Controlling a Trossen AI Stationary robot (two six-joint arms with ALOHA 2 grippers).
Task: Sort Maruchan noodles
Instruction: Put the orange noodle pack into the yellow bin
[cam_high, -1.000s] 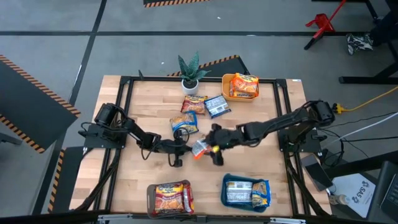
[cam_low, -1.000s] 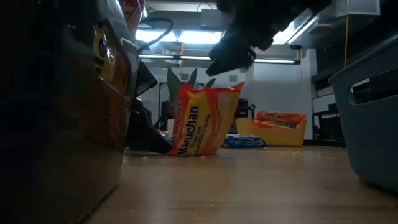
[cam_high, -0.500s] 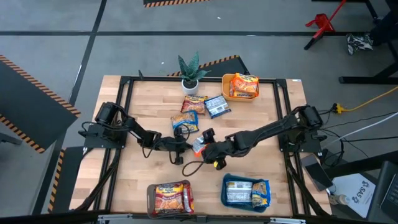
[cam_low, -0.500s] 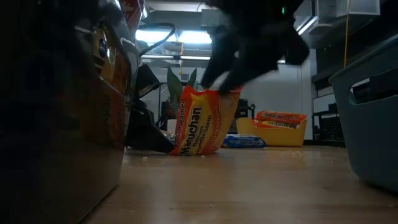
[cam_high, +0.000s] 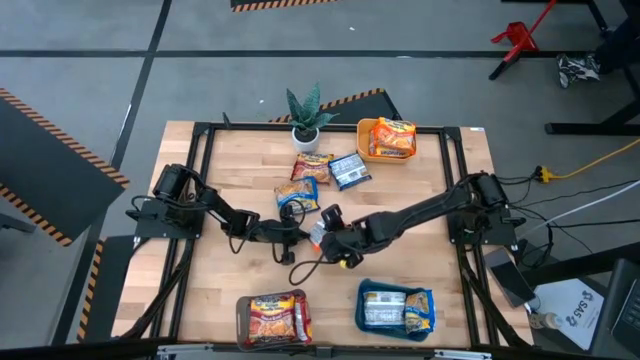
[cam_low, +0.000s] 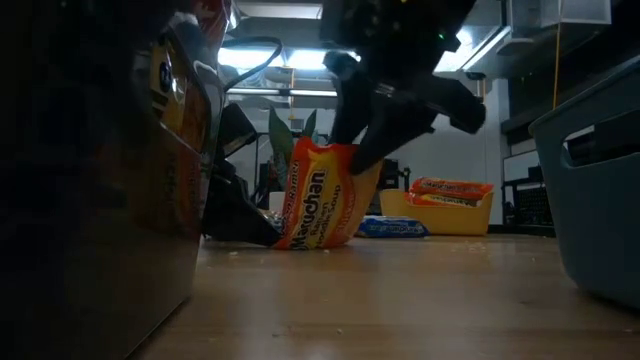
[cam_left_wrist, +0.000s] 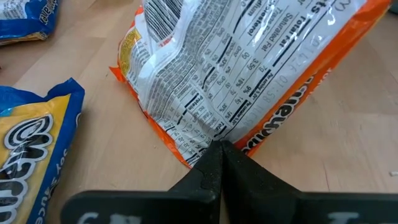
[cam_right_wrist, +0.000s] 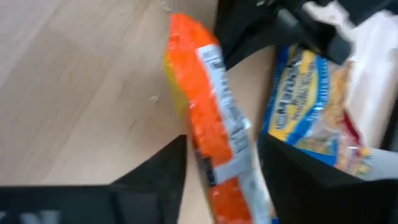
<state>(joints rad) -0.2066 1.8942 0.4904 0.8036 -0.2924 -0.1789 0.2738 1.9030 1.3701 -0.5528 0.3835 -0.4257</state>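
We are handing over an orange noodle packet (cam_low: 322, 205) standing on edge mid-table. Our left gripper (cam_left_wrist: 219, 163) is pinching its lower edge with fingers closed, while our right gripper (cam_right_wrist: 219, 163) is straddling its top, fingers wide. Next, we judge, the right fingers must close before the left lets go.

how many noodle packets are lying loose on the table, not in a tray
4. Three cluster near the plant: one, a blue one and another. The orange packet stands mid-table between the right claw's fingers. More may be hidden.
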